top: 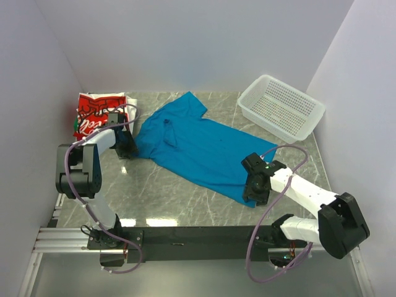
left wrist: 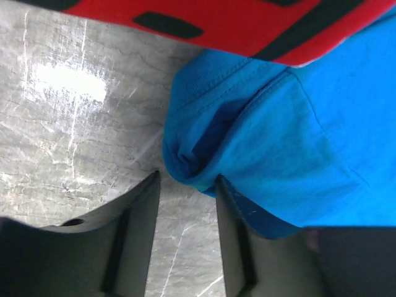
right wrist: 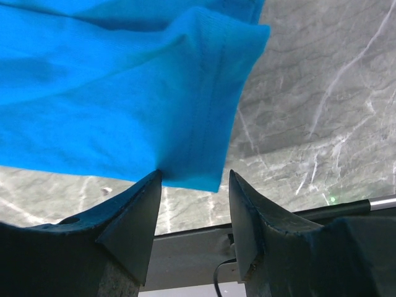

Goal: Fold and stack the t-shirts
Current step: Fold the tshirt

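Note:
A bright-blue t-shirt point(top: 198, 145) lies spread flat on the marble table point(top: 185, 204), collar toward the left. Behind its left side sits a folded red-and-white t-shirt point(top: 98, 112) with white lettering. My left gripper point(top: 128, 150) is down at the blue shirt's left sleeve point(left wrist: 272, 148). In the left wrist view its jaws stand apart with bare marble between them, the sleeve's rolled edge just at the fingertips point(left wrist: 230, 204) and the red shirt point(left wrist: 216, 25) above. My right gripper point(top: 252, 197) is at the near hem corner point(right wrist: 204, 148), open, with the corner hanging just ahead of its tips.
A white perforated basket point(top: 281, 106) stands at the back right corner. White walls close in the table on three sides. The black rail point(top: 198, 235) with both arm bases runs along the near edge.

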You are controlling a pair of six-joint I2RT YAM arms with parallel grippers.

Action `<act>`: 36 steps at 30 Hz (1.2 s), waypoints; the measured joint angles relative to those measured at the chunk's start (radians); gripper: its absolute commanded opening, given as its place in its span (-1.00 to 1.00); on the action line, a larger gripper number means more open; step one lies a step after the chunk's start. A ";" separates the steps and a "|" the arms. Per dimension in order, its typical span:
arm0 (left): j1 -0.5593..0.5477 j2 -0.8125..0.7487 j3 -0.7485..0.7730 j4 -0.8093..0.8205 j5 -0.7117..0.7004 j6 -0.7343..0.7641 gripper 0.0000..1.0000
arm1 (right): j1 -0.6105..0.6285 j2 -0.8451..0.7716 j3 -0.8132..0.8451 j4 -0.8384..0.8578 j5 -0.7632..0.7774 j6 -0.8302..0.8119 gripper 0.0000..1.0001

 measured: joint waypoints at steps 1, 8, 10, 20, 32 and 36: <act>0.000 0.001 0.000 0.001 -0.001 -0.002 -0.13 | 0.000 0.006 -0.005 0.001 0.000 0.000 0.08; 0.000 0.026 0.021 0.008 -0.007 -0.006 -0.69 | 0.001 0.024 -0.027 0.011 0.004 0.007 -0.24; 0.000 0.034 0.030 0.009 -0.007 -0.005 -0.82 | 0.001 0.029 -0.028 0.015 0.005 0.007 -0.60; 0.000 0.048 0.065 -0.014 -0.011 0.008 -0.99 | 0.001 0.041 -0.027 0.005 0.035 0.014 -1.00; -0.006 0.048 0.114 -0.070 -0.069 0.092 -0.99 | 0.001 -0.014 0.003 -0.070 0.075 0.026 -1.00; -0.008 0.048 0.114 -0.090 -0.109 0.102 -0.99 | 0.006 -0.008 0.008 -0.084 0.087 0.026 -1.00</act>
